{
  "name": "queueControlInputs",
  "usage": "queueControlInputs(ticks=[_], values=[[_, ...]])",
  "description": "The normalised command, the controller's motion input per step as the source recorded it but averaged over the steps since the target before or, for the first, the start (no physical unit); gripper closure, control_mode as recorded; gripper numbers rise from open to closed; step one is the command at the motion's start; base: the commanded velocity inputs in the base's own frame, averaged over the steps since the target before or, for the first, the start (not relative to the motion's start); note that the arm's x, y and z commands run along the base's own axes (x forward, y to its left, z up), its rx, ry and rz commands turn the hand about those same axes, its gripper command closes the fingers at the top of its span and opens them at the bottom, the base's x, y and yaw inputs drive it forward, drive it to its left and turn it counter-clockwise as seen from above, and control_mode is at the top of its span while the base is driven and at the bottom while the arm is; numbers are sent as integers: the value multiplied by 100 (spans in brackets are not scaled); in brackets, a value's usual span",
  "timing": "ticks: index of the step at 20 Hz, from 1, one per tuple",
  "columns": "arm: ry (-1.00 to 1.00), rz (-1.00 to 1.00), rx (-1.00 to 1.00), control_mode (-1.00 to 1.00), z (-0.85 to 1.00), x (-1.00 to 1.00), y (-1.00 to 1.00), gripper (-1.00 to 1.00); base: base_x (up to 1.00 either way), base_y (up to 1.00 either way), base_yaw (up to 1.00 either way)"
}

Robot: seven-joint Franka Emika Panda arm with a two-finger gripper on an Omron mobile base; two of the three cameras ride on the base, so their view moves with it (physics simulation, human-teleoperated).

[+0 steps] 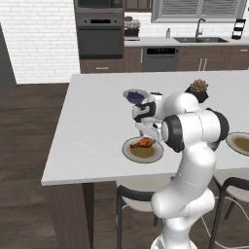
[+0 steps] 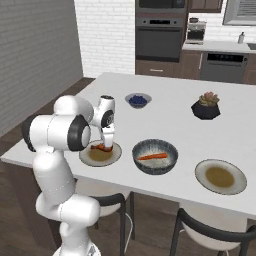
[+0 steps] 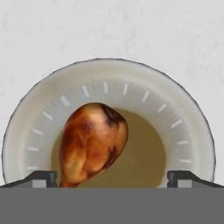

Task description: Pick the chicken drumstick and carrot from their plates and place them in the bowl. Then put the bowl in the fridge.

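The chicken drumstick lies on the near-left plate at the counter's front edge, also seen as drumstick on plate and drumstick on plate. My gripper hangs just above it, open, one fingertip on each side and nothing held; it points down at gripper and gripper. The carrot lies inside the dark ribbed bowl to the right. The second plate is bare. The fridge is out of view.
A small pale bowl of berries and a black plant pot stand farther back on the white counter. Two stools sit under the front edge. A wall oven and a sink counter line the far wall.
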Motion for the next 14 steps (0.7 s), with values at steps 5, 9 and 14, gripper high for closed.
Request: queueControlInputs(ticks=[5, 9, 14], values=[[0, 0, 0, -100, -26, 24, 0, -100, 0, 0, 0], [2, 0, 0, -100, -40, 6, 0, -100, 0, 0, 0], [2, 0, 0, -100, -46, 0, 0, -100, 0, 0, 0]])
